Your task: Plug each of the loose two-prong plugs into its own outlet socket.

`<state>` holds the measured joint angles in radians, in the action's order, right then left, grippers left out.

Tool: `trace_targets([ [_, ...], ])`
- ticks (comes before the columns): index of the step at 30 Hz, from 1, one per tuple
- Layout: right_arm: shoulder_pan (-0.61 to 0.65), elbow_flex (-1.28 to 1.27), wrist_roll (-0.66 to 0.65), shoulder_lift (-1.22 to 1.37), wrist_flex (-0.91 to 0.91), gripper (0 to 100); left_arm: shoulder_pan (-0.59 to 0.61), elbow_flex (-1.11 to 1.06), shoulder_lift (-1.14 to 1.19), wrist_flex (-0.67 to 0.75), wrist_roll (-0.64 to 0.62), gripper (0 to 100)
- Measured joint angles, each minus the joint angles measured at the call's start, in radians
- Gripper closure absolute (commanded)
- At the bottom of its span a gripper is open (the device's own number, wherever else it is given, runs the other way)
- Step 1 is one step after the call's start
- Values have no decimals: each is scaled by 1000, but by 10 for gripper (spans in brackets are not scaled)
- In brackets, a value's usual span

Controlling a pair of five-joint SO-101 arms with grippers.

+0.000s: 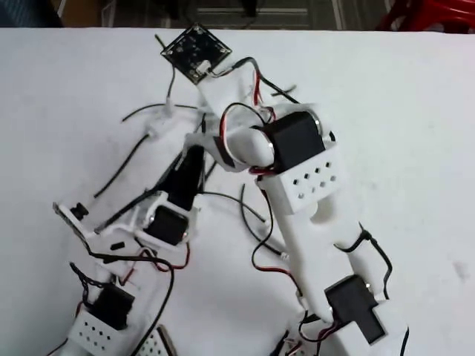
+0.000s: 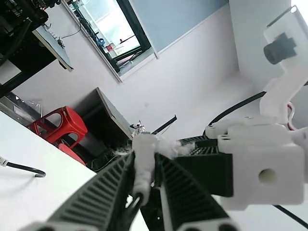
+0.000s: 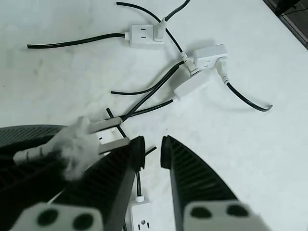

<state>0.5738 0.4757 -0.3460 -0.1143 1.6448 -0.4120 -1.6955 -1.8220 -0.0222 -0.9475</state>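
My left gripper (image 2: 146, 166) is shut on a white two-prong plug (image 2: 144, 151), held up off the table. In the right wrist view the same plug (image 3: 72, 149) points its two flat prongs (image 3: 110, 134) past my right gripper (image 3: 152, 147), which is open by a narrow gap with nothing in it. A white outlet socket (image 3: 144, 219) lies just under the right gripper. Three more white sockets on black cords lie farther off: one (image 3: 143, 33), a second (image 3: 209, 55) and a third (image 3: 190, 84). From above, the left gripper's black fingers (image 1: 189, 174) sit beside the right arm's wrist (image 1: 245, 144).
Black cords (image 1: 133, 159) loop over the white table (image 1: 401, 111) around both arms. The right arm's camera board (image 1: 197, 48) sits toward the far edge. A red stool (image 1: 430, 15) stands beyond the table. The table's right side is bare.
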Motion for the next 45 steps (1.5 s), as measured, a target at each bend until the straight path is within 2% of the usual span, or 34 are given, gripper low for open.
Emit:
trace_targets([
  [8,0,0,0,0,-9,929,0,0,0,0,0,975],
  [12,-41,2,0,0,20,929,0,0,0,0,-2,975],
  [21,-338,12,0,0,69,930,-17,0,12,-3,-5,975],
  [25,-488,-6,0,0,69,930,-21,0,12,-55,-5,975],
  [31,-637,-230,0,-68,69,929,-18,0,12,-106,-5,975],
  [39,-815,-543,-2,-385,69,929,138,0,12,-313,-5,974],
  [42,-839,-646,-64,-503,69,929,167,0,12,-391,3,974],
  [45,-853,-740,-127,-583,69,929,170,0,12,-446,74,974],
])
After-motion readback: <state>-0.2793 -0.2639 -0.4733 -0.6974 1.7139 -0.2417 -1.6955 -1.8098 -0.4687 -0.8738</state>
